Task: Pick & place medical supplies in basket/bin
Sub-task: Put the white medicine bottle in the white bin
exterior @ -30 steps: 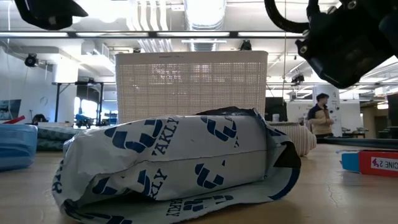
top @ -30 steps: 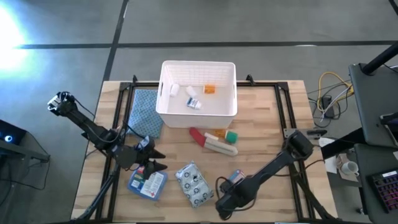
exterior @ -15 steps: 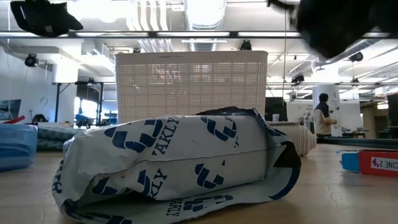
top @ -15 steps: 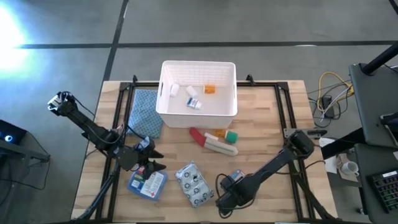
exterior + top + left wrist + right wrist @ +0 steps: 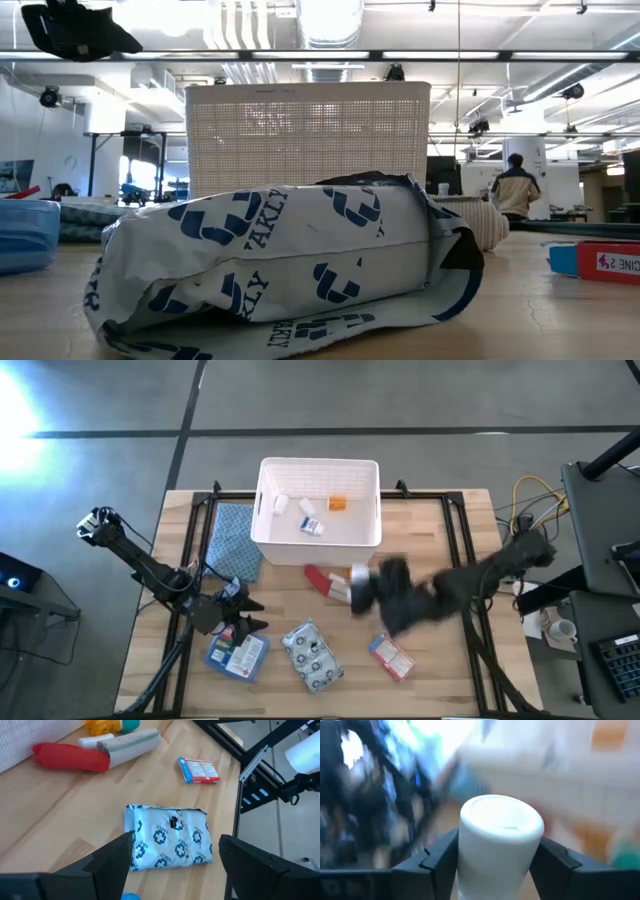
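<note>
Wooden slats of the table (image 5: 430,680) are carrying a job that looks partly done. At the far middle, the white basket (image 5: 320,466) is already holding four small items (image 5: 310,525). Still waiting outside it are the red tube (image 5: 318,578) and the cream tube (image 5: 132,742) just near of the basket, the spotted pouch (image 5: 313,654) toward the near edge, a red-white flat packet (image 5: 392,658) to its right, and a blue packet (image 5: 236,656) to its left.

The right gripper (image 5: 495,865) is blurring over the middle of the table beside the tubes, its jaws clamped on a white pill bottle (image 5: 500,840), seemingly heading for the basket. The left gripper (image 5: 175,865) is hovering at the near left, just above the blue packet, jaws apart and holding nothing. By my reckoning, at least five supplies plus the carried bottle are left to place.
</note>
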Robot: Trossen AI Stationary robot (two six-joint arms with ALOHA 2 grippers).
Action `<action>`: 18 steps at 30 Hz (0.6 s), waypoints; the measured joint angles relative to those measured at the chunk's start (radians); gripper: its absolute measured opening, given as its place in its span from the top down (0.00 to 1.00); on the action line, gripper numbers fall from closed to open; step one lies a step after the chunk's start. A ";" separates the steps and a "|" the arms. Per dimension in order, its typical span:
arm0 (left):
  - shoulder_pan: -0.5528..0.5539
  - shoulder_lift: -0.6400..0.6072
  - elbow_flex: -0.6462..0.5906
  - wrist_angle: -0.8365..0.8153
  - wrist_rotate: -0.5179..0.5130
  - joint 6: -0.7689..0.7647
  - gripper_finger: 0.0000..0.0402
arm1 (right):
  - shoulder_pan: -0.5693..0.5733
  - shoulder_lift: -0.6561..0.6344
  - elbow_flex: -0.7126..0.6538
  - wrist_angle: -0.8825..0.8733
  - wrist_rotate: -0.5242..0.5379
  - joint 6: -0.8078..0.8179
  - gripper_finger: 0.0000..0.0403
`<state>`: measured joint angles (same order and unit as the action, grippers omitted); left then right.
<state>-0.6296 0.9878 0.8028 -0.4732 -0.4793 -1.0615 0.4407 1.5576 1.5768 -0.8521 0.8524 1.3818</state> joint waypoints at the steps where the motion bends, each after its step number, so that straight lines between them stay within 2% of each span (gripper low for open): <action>1: 0.000 0.000 0.000 -0.001 0.000 -0.002 0.31 | -0.050 -0.023 0.000 0.046 0.014 -0.081 0.50; 4: 0.000 0.000 0.000 -0.001 -0.003 -0.018 0.31 | -0.216 -0.060 0.001 0.177 -0.024 -0.342 0.50; 8: 0.000 0.000 0.000 -0.001 -0.014 -0.042 0.31 | -0.451 -0.066 0.013 0.199 -0.154 -0.538 0.52; 11: 0.000 0.000 0.000 -0.001 -0.022 -0.060 0.31 | -0.612 -0.050 0.013 0.170 -0.344 -0.582 0.52; 15: 0.000 0.002 -0.003 -0.006 -0.032 -0.107 0.31 | -0.751 -0.010 0.010 0.180 -0.691 -0.571 0.46; 16: 0.000 0.007 -0.005 -0.006 -0.040 -0.112 0.31 | -0.766 0.000 0.010 0.194 -0.739 -0.580 0.44; 18: 0.000 0.015 -0.011 -0.006 -0.051 -0.126 0.31 | -0.777 0.017 0.010 0.205 -0.765 -0.604 0.40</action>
<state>-0.6300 1.0033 0.7919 -0.4793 -0.5308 -1.1877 -0.3359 1.5745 1.5871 -0.6469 0.0879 0.7779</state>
